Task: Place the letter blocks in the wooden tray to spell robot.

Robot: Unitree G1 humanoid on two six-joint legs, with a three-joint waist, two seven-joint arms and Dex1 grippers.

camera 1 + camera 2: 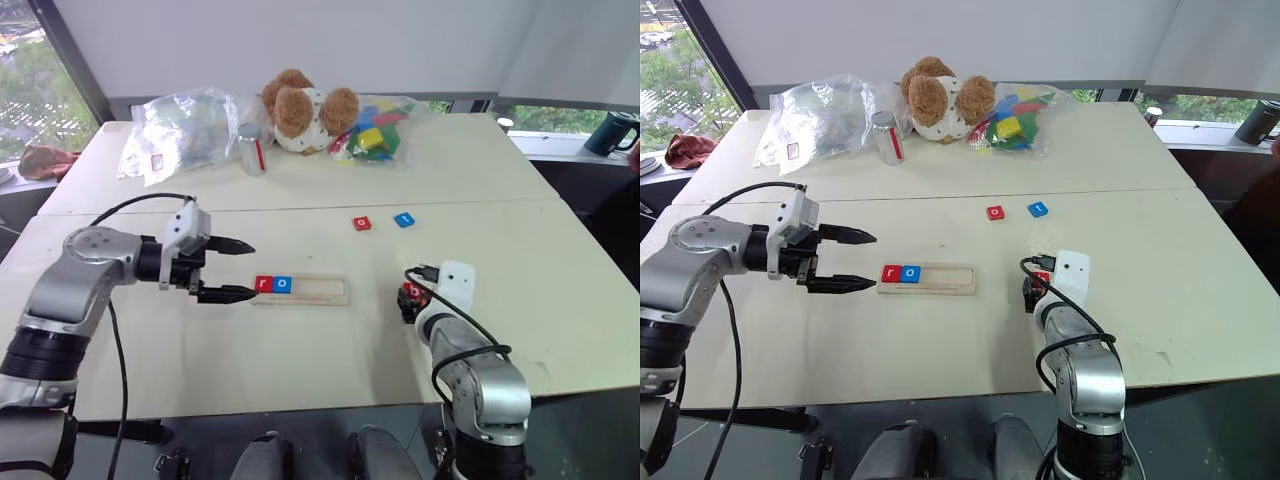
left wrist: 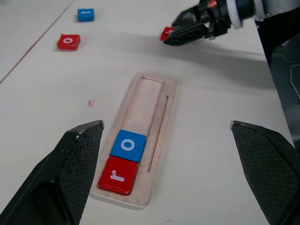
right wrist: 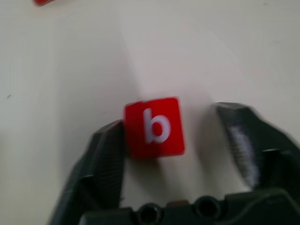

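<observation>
While r and o sit in the wooden tray (image 1: pixel 318 291), my right hand (image 3: pixel 171 136) spreads wide around the b block (image 3: pixel 154 127). My left hand (image 1: pixel 228 270) gapes empty at the tray's nine o'clock. Next, I judge: regrip b, seat it beside o.

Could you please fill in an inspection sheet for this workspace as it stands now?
Surface: pale table, two tops abutting.
Job's things: wooden tray holds red r and blue o; red o and blue tile loose; red b between right gripper's fingers.
Clutter: teddy bear, can, bagged blocks, clear bag.
Grippers: left gripper open beside tray; right gripper open.
Cables: black, on both arms.
Surroundings: windows, mug.
</observation>
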